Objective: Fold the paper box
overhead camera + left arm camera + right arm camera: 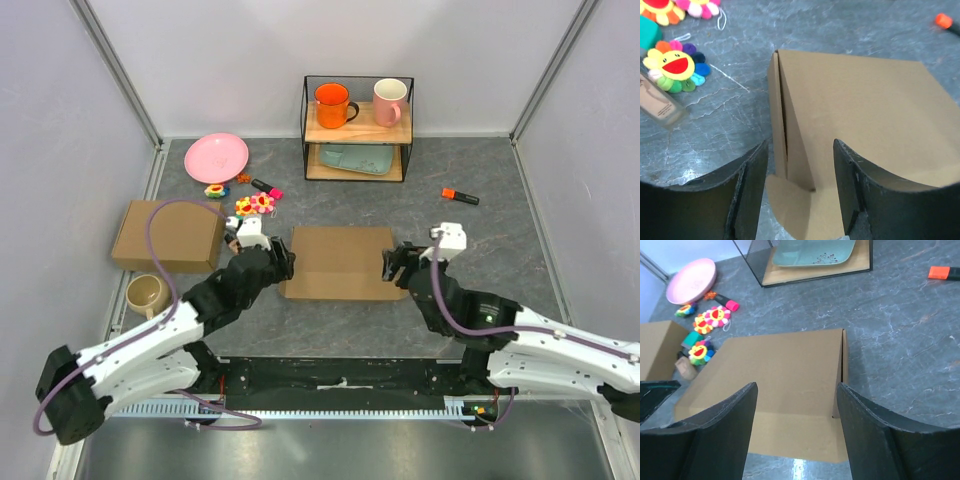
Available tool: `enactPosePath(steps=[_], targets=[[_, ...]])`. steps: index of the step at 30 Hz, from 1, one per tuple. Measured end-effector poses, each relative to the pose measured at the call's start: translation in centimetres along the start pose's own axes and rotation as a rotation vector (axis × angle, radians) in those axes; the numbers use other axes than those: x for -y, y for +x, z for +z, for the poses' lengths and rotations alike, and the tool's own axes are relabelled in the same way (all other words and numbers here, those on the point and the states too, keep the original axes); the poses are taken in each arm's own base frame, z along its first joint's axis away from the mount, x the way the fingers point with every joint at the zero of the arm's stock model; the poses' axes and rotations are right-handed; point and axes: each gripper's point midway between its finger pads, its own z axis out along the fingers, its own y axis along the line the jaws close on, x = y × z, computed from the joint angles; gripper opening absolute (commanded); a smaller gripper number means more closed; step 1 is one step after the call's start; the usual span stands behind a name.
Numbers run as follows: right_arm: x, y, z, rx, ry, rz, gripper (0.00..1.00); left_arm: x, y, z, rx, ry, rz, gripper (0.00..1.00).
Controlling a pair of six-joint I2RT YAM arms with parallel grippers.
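My L pincer (800, 150) & R pincer (797, 390) both spread, flanking paper box (340, 262). Next: press sides evenly, w/o skewing.

The left arm (140, 350) reaches out from the near edge and leans to the right. The right arm (560, 350) reaches out and leans to the left. The left gripper (283, 262) is raised with its fingers apart. The right gripper (392, 265) is raised too, fingers spread wide.
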Motion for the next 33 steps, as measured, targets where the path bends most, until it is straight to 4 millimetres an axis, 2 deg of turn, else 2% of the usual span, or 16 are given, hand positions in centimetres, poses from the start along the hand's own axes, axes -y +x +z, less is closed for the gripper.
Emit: enactPosePath(steps=[3,5,6,8,9,12,16,23,26,30,33], targets=[[-0.6,0.6,1.3,-0.026,0.041,-0.064,0.73,-0.2,1.1,2.0,-0.081,-0.033,0.014,0.58],[-0.4,2.2,2.3,-0.066,0.068,-0.118,0.73,0.1,2.6,2.6,-0.139,-0.02,0.026,0.56],[-0.1,3.2,2.9,-0.09,0.081,-0.141,0.73,0.4,2.7,2.8,-0.145,-0.004,0.023,0.54],[0.7,5.6,3.6,-0.146,0.101,-0.188,0.72,0.9,2.9,2.7,-0.154,0.026,0.016,0.52],[1.6,7.6,3.9,-0.191,0.109,-0.218,0.72,1.1,3.1,2.7,-0.159,0.04,0.013,0.51],[2.4,9.3,4.2,-0.217,0.119,-0.211,0.71,1.3,3.5,2.6,-0.154,0.068,0.0,0.48],[2.2,9.5,4.2,-0.211,0.096,-0.175,0.71,1.3,3.6,2.4,-0.136,0.091,-0.024,0.43],[2.4,8.7,3.7,-0.205,0.087,-0.176,0.71,0.9,3.4,1.8,-0.133,0.079,-0.038,0.52],[1.7,7.7,3.7,-0.194,0.077,-0.179,0.71,-0.1,3.1,1.5,-0.129,0.04,-0.046,0.54],[-0.6,5.2,4.4,-0.158,0.068,-0.172,0.73,-1.5,2.5,1.7,-0.128,-0.029,-0.08,0.54],[-0.6,4.0,4.9,-0.139,0.096,-0.158,0.77,-2.2,2.5,2.1,-0.14,-0.064,-0.098,0.55]])
